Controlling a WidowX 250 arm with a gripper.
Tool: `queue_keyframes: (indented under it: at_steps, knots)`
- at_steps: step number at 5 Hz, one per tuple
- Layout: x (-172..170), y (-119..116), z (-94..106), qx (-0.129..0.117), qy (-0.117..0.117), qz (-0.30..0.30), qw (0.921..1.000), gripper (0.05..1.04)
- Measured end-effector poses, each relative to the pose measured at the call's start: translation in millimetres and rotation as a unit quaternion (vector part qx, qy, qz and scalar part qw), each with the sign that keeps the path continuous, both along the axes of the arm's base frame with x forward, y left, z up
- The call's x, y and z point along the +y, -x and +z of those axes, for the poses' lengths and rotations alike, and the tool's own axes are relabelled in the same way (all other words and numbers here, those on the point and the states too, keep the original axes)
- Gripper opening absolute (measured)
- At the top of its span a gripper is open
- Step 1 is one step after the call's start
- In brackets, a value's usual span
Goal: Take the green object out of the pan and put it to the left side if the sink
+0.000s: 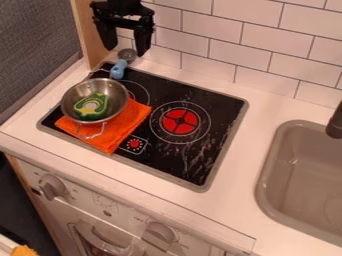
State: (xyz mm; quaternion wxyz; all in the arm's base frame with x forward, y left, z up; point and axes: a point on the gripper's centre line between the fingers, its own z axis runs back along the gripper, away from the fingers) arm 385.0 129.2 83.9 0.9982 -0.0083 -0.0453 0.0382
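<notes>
The gripper (124, 44) hangs at the upper left, above the back edge of the stove and higher than the pan, its two fingers spread apart with nothing between them. A silver metal pan (117, 88) stands at the stove's left side, partly over an orange cloth. Inside the pan lies the green object (91, 106), which has a pale yellowish patch. The grey sink (265, 172) is set into the counter at the right, with white counter along its left side.
The orange cloth (131, 121) lies on the black stove top (212, 107). Behind the pan is a blue-handled utensil (118, 69). A dark faucet (335, 121) stands at the right edge. A tiled wall runs along the back, and a grey panel is at the left.
</notes>
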Motion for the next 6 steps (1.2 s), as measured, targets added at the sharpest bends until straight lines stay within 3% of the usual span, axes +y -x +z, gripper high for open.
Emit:
queue_keyframes:
  at_steps: [1, 2, 3, 6]
  knots:
    - [-1.3, 3.7, -14.5, 0.015, 0.005, -0.002, 0.9999, 1.001]
    - [1.2, 40.6, -26.3, 0.029, 0.009, -0.004, 0.9995, 1.001]
    - [9.1, 68.8, -22.5, 0.020, -0.002, -0.004, 0.9998, 1.001]
    - [3.9, 76.5, -67.9, 0.080, -0.034, -0.027, 0.9958, 1.001]
